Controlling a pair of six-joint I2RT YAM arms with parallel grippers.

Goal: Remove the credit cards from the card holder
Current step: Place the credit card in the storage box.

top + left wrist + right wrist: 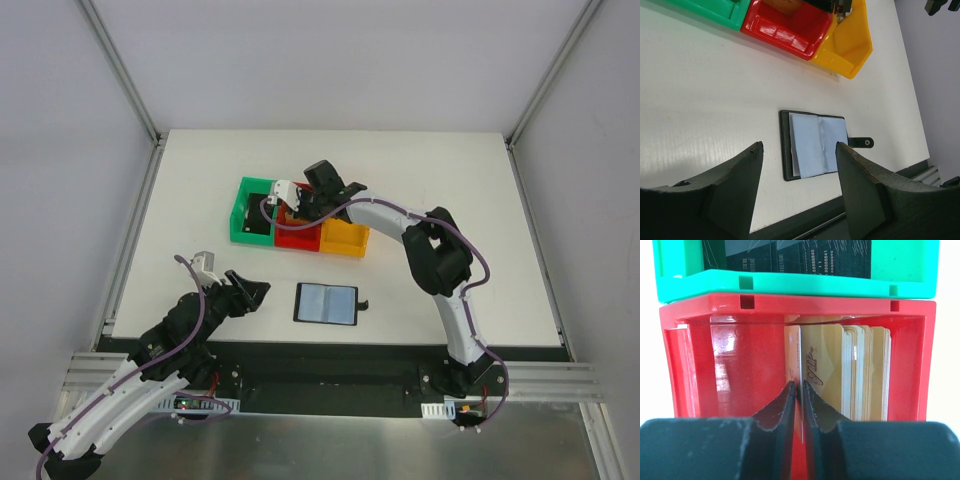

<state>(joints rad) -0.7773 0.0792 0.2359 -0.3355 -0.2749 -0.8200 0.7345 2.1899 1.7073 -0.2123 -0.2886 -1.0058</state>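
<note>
The card holder (326, 304) lies open on the table, black with two grey-blue panels; it also shows in the left wrist view (815, 145). No card shows in it. My right gripper (796, 384) is shut on a tan-gold credit card (792, 355), held edge-on inside the red bin (695, 365). Several more gold cards (860, 370) stand stacked at that bin's back. In the top view the right gripper (293, 212) reaches down into the red bin (296, 238). My left gripper (250, 292) is open and empty, left of the card holder; its jaws frame it in the left wrist view (799, 145).
A green bin (250, 215) holding black cards (790, 255) adjoins the red bin on the left, a yellow bin (345, 238) on the right. The card holder's strap (862, 143) points toward the table's right edge.
</note>
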